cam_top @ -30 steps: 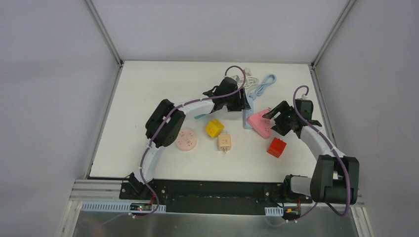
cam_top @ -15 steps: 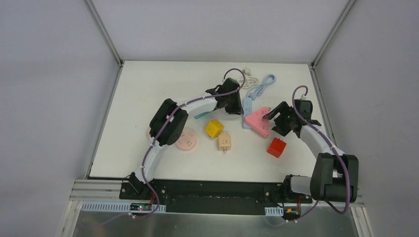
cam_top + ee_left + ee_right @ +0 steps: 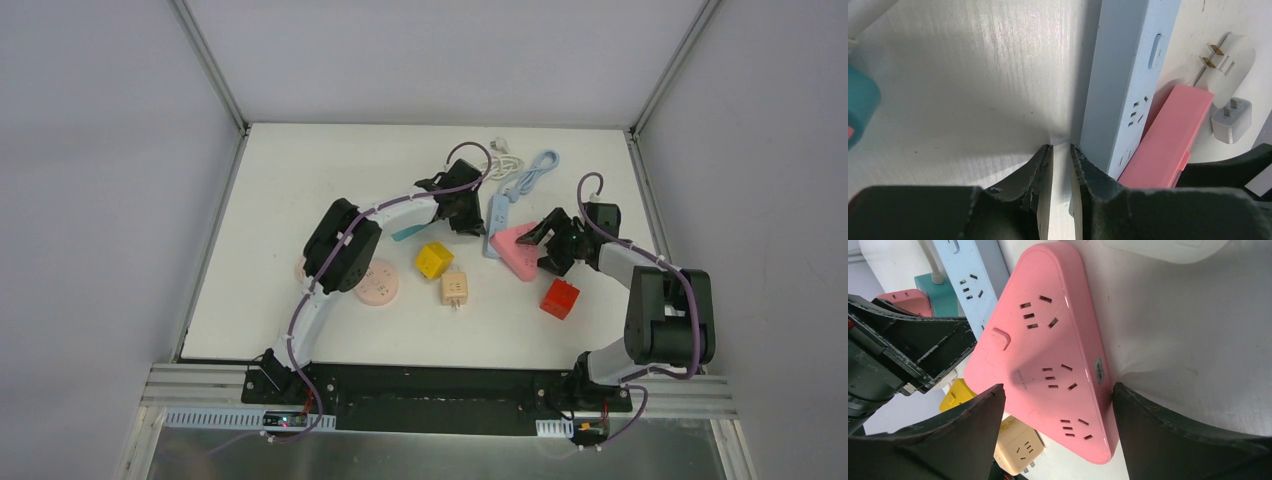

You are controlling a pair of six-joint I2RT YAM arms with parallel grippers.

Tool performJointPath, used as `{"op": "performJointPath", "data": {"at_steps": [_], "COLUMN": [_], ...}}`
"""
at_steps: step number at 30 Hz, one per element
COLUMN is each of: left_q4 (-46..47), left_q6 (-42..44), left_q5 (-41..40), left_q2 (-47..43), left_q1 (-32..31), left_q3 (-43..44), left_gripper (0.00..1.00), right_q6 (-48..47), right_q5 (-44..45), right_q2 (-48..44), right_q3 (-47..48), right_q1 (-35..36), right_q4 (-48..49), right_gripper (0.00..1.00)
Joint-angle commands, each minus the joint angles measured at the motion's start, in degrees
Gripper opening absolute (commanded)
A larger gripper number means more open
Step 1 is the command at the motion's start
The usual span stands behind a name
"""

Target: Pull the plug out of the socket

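Note:
The light-blue power strip (image 3: 495, 222) lies at the table's back middle; it also shows in the left wrist view (image 3: 1128, 85). My left gripper (image 3: 468, 214) sits just left of the strip, its jaws nearly closed (image 3: 1061, 150) with only bare table between them. My right gripper (image 3: 548, 245) is open, its fingers either side of the pink triangular socket (image 3: 1048, 355), which shows no plug in its holes.
A yellow cube (image 3: 433, 259), a beige cube adapter (image 3: 455, 289), a red cube (image 3: 560, 298), a pink round socket (image 3: 377, 282) and a teal piece (image 3: 406, 235) lie in front. White (image 3: 503, 160) and blue (image 3: 535, 170) cables coil at the back.
My left gripper moved left, off the top of the blue strip to its left side. My right gripper advanced left onto the pink socket; both sockets shifted slightly left.

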Motion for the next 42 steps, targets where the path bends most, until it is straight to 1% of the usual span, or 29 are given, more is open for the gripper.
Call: {"op": "performJointPath", "data": {"at_steps": [1, 4, 6, 9, 10, 12, 17, 20, 22, 24, 26, 28, 30, 32, 37, 42], "left_q4": [-0.24, 6.96, 12.96, 20.35, 21.75, 23.22, 21.95, 21.03, 20.96, 15.70, 7.64, 3.44, -0.86, -3.87, -9.73, -8.72], "left_q6": [0.01, -0.87, -1.10, -0.69, -0.63, -0.88, -1.07, -1.05, -0.43, 0.96, 1.76, 1.38, 0.85, 0.57, 0.88, 0.93], "left_q5": [-1.05, -1.64, -1.92, -0.83, 0.02, 1.82, 3.56, 4.77, 3.44, 1.44, -0.07, -0.77, -1.59, -2.15, -2.16, -1.20], "left_q2": [-0.67, -4.09, -7.17, -9.72, -9.82, -9.18, -6.27, -4.89, -5.04, -3.66, -1.71, -0.33, 0.67, 1.51, 4.15, 4.10], "left_q1": [0.48, 0.74, 0.88, 0.89, 0.91, 0.92, 0.84, 0.75, 0.40, 0.05, -0.16, -0.17, -0.17, -0.09, -0.06, -0.08], "left_q3": [-0.77, -6.40, -11.60, -15.65, -15.94, -15.32, -11.18, -8.89, -9.21, -5.34, -1.28, 0.66, 1.76, 3.02, 7.32, 6.88], "left_gripper": [0.22, 0.30, 0.39, 0.51, 0.54, 0.57, 0.59, 0.56, 0.55, 0.51, 0.44, 0.39, 0.33, 0.29, 0.24, 0.24], "right_q6": [-0.05, -0.79, -1.28, -1.32, -1.28, -1.19, -1.21, -1.25, -1.35, -1.26, -1.05, -0.59, 0.79, 1.74, 2.89, 3.49], "right_q5": [-4.07, -2.84, -2.14, -2.11, -2.14, -2.06, -2.39, -2.71, -2.94, -3.31, -3.49, -2.68, 0.20, 0.37, -5.06, -11.63], "right_q2": [0.69, 0.49, 0.58, 0.81, 0.92, 1.14, 1.63, 2.16, 2.60, 2.99, 3.33, 3.25, 2.86, 2.82, 5.17, 5.27], "right_q3": [-0.58, -0.41, -0.37, -0.65, -0.71, -0.81, -0.80, -0.69, -0.72, -0.68, -0.62, -0.75, -1.37, -2.22, -2.70, -3.37], "right_q1": [0.26, 0.26, 0.26, 0.25, 0.26, 0.26, 0.26, 0.26, 0.26, 0.26, 0.25, 0.26, 0.19, 0.09, 0.00, 0.09], "right_q4": [4.60, 3.79, 3.14, 3.19, 3.19, 3.19, 3.26, 3.35, 3.43, 3.81, 3.98, 4.13, 4.48, 6.26, 10.34, 15.07], "right_gripper": [0.80, 0.80, 0.80, 0.80, 0.80, 0.79, 0.76, 0.74, 0.73, 0.73, 0.73, 0.74, 0.78, 0.80, 0.82, 0.81]}}
